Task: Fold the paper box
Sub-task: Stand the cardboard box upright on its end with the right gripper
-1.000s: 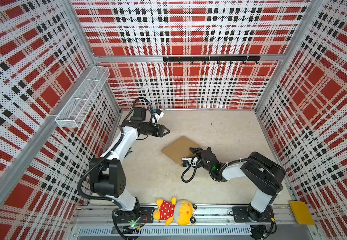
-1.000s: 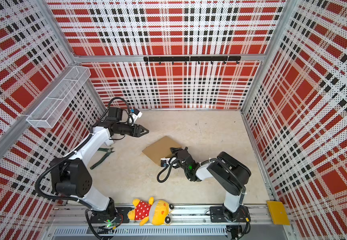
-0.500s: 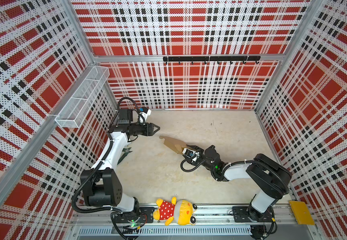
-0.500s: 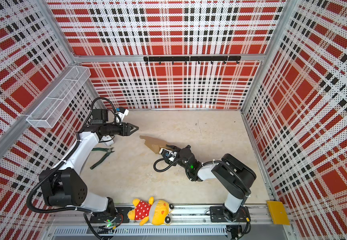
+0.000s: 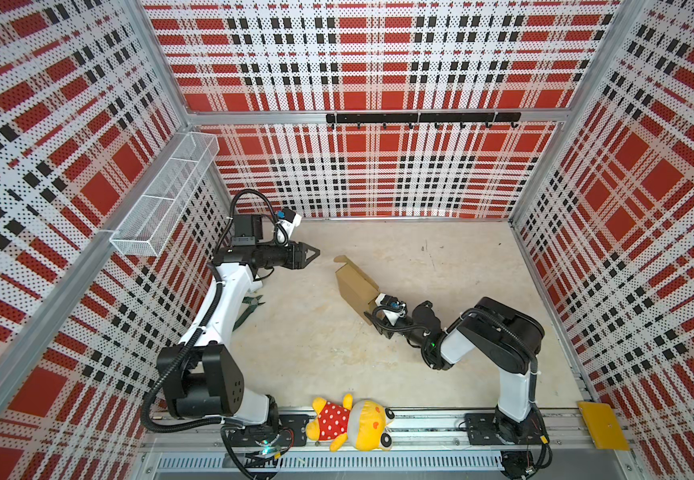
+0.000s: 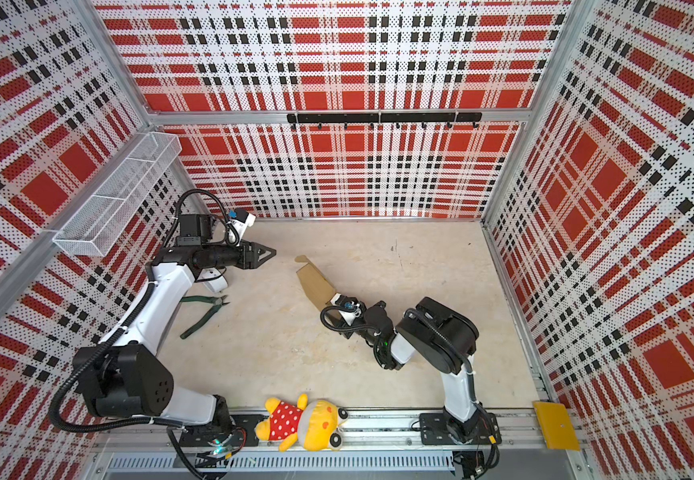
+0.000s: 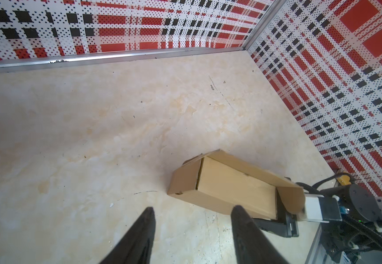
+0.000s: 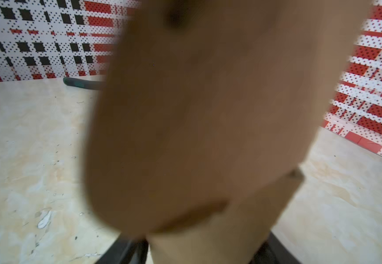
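— Well, looking down in both top views: paper box [image 5: 353, 286] tipped on its side, middle of the table [image 5: 441, 257], near end pinched by the right hand [image 5: 372, 315]. Left hand [image 5: 316, 251] well apart, spread wide, holding nothing.
— And from the left wrist?
— Paper box [image 7: 231, 187] just ahead, walls up, end flaps loose. Fingers [image 7: 139, 228] wide apart.
— Right wrist?
— Blurry paper box [image 8: 208, 114] up close, squeezed between dark fingers [image 8: 126, 251].
— Step now?
— Probably closing the ends. Next, bring the left hand over, push a flap in.
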